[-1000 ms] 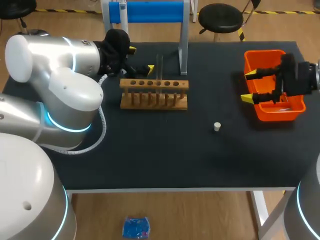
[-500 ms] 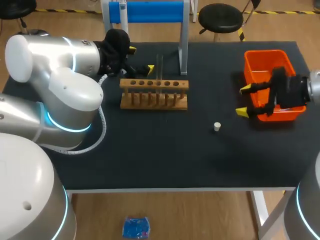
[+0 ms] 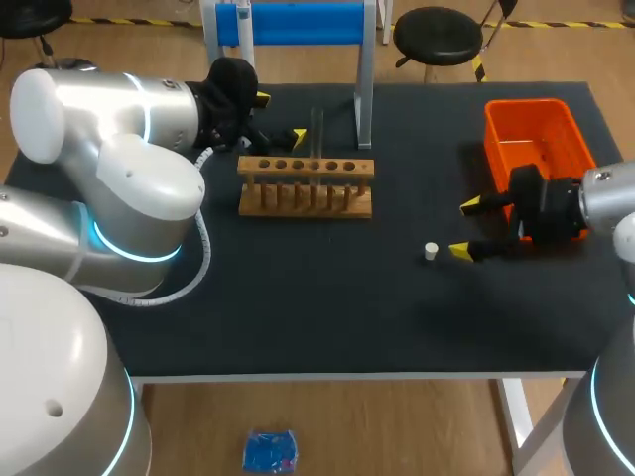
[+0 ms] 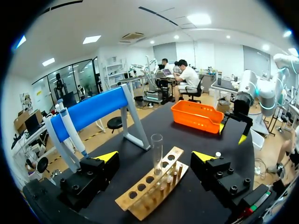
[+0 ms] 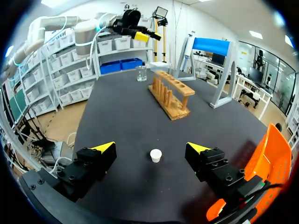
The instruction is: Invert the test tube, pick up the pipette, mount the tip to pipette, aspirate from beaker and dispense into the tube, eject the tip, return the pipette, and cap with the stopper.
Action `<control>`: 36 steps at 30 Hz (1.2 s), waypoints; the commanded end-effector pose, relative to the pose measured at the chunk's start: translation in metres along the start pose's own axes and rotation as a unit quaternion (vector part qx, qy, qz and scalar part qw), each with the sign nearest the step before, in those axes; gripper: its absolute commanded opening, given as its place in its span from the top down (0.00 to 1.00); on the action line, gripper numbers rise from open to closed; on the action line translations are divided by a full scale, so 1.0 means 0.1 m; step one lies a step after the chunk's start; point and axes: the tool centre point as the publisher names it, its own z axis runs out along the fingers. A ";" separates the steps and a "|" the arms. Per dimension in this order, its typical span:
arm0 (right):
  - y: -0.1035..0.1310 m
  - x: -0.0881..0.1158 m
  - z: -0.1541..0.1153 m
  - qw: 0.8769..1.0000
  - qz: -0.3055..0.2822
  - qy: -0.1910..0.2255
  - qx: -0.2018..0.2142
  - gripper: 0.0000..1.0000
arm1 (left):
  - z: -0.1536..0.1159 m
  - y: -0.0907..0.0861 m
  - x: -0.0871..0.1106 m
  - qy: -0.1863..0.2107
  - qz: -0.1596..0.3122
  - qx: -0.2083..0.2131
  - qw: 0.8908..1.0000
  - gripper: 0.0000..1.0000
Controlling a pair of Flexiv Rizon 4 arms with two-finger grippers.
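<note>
The right jaws stood wide, the stopper (image 5: pixel 155 155) on the counter (image 5: pixel 121 121) just ahead of them. The left jaws, wide too, faced the test tube (image 4: pixel 156 148) upright in its rack (image 4: pixel 148 182).

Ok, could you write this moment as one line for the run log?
right gripper open, near stopper | stopper on table, free | left gripper open, by rack | test tube upright in rack, uncapped

Head view: left arm (image 3: pixel 109 178) hides left end of bench (image 3: pixel 327 297). Upper edge cuts blue stand (image 3: pixel 298 22). Near corner of orange bin (image 3: pixel 526 124) sits behind right end effector (image 3: pixel 463 228). Faint test tube (image 3: pixel 317 134), fill unclear.
</note>
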 end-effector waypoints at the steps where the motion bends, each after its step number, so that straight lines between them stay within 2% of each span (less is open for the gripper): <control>1: -0.05 0.04 0.15 1.000 -0.002 -0.004 0.006 0.00 | -0.01 -0.01 -0.01 0.002 0.000 -0.003 1.000 0.00; 11: -0.23 0.16 0.34 1.000 -0.006 0.006 0.017 0.00 | -0.01 -0.01 -0.01 0.002 0.000 -0.003 1.000 0.00; 36: -0.35 -0.02 0.66 1.000 0.004 0.003 0.020 0.02 | -0.01 -0.01 -0.01 0.002 0.000 -0.003 1.000 0.00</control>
